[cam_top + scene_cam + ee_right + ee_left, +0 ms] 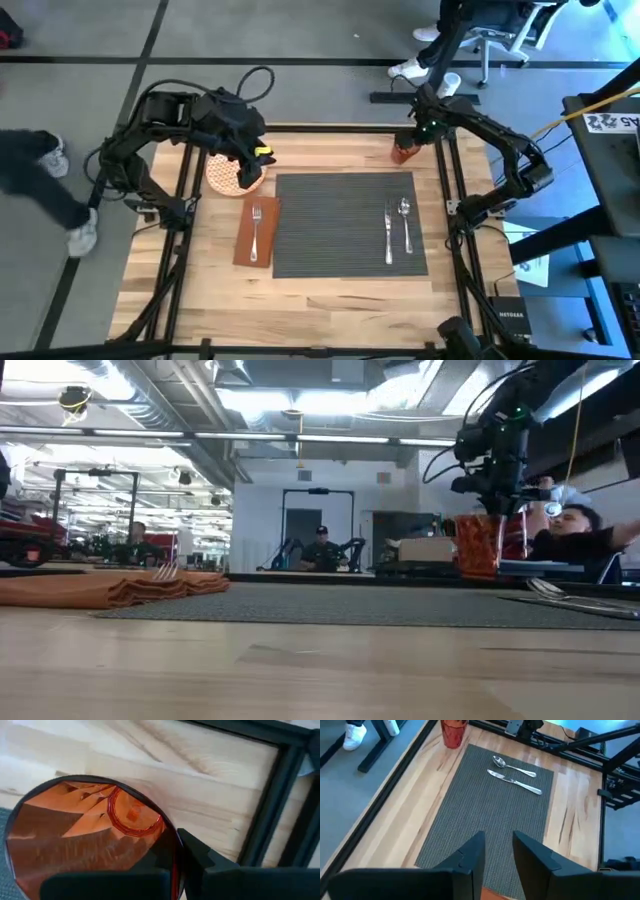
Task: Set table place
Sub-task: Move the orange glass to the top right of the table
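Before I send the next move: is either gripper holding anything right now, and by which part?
The right gripper has the orange cup by its rim, one finger inside and one outside. The left gripper is open above the plate, holding nothing.

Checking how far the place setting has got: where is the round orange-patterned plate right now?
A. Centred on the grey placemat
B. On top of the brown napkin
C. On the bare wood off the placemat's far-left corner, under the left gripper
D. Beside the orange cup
C: in the high view the plate lies on bare table wood beyond the placemat, with the left gripper over its edge.
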### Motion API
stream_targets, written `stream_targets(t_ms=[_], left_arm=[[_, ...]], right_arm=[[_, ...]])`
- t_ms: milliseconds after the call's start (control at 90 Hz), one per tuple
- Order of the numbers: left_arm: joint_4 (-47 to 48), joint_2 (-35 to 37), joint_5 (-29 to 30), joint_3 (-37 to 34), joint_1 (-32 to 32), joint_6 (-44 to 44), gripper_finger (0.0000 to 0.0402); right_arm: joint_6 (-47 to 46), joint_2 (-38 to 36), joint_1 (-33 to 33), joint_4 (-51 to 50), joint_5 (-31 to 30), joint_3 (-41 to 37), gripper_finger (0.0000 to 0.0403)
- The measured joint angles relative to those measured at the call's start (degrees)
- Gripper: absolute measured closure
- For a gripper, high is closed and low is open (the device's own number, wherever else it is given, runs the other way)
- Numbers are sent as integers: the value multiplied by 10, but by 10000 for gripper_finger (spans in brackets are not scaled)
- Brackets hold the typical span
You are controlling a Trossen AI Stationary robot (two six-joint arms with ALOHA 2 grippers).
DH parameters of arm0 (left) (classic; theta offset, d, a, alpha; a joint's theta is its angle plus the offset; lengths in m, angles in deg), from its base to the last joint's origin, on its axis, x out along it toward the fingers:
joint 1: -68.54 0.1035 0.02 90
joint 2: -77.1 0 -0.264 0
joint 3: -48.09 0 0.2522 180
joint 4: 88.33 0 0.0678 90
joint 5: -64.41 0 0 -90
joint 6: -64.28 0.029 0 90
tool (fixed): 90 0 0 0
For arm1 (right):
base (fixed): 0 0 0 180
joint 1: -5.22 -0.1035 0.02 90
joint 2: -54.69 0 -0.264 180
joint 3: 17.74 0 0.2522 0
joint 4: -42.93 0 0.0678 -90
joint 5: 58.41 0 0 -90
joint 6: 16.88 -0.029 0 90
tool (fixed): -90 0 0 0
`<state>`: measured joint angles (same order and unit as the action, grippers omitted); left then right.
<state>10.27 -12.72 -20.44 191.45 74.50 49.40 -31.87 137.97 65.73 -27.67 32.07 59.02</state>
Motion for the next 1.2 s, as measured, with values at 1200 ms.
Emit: stream_targets(t_ms=[1200], left_arm=[[0,0,0,0,-1,-13,319]], right_arm=[[-14,3,14,37,6,-39,403]])
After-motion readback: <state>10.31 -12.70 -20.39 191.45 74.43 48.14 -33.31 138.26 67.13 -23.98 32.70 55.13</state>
